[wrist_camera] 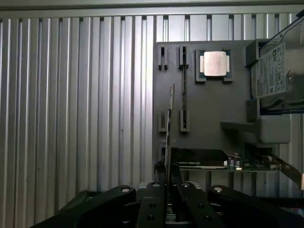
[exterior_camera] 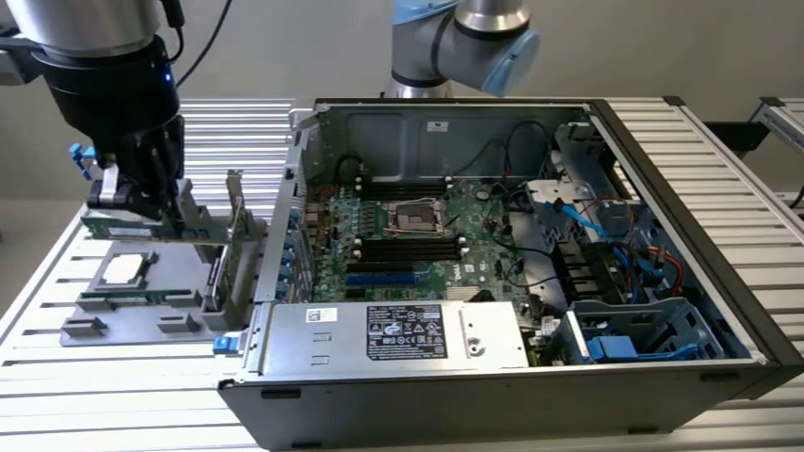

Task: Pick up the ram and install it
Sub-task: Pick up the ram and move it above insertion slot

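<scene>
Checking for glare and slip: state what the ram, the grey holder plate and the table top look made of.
The ram: thin green circuit board, matt. The holder plate: likely plastic, uniform dull grey with moulded slots. The table top: probably aluminium, silvery ribbed slats with a soft sheen.

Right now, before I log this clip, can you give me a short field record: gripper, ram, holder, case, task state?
gripper: shut on the ram, above the gray holder
ram: clamped near the middle, seen edge-on in the wrist view, apparently clear of the holder
gray holder: on the slatted table, to the exterior view's left of the case; carries a processor chip
computer case: open, motherboard exposed
memory slots: long, black, on the motherboard
task state: ram picked up, not installed
</scene>
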You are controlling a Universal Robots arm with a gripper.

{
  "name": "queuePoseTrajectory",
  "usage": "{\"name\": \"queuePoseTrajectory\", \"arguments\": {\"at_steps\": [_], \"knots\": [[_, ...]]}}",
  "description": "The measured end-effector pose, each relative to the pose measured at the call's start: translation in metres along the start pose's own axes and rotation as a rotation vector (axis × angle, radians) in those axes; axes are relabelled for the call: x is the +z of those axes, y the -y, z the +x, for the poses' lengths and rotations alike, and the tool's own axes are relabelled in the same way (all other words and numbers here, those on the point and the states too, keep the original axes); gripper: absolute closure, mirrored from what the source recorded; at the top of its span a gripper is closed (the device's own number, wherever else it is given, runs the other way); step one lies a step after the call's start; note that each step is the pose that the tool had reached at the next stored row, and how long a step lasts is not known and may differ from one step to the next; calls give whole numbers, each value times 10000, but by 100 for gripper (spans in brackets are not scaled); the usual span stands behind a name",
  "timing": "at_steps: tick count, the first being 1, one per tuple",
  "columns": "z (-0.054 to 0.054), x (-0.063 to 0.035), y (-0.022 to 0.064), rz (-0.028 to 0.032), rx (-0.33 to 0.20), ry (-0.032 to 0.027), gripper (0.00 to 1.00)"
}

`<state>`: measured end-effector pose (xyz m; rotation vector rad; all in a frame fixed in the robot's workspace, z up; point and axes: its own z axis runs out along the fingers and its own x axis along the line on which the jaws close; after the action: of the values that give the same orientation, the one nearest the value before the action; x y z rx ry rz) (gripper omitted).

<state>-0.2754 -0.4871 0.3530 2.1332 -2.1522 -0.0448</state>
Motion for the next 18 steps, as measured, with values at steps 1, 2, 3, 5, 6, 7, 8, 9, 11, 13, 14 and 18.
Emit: {"name": "queuePoseTrajectory", "arguments": {"at_steps": [1,2,3,5,6,7,8,9,11,13,14,18], "knots": [[1,-20,38,-4,-1,-1,86],[1,-38,75,-7,-2,0,86],[2,-55,112,-10,-2,0,86],[3,-86,187,-19,-1,-1,86],[3,-102,227,-25,-2,-1,86],[4,-118,266,-30,-3,-1,86],[4,-132,304,-34,-3,-1,86],[5,-147,341,-38,-3,-1,86],[6,-179,417,-47,-3,-1,86],[7,-215,491,-53,-4,-1,86],[7,-232,527,-54,-4,0,86],[10,-308,676,-64,-5,-2,86]]}}
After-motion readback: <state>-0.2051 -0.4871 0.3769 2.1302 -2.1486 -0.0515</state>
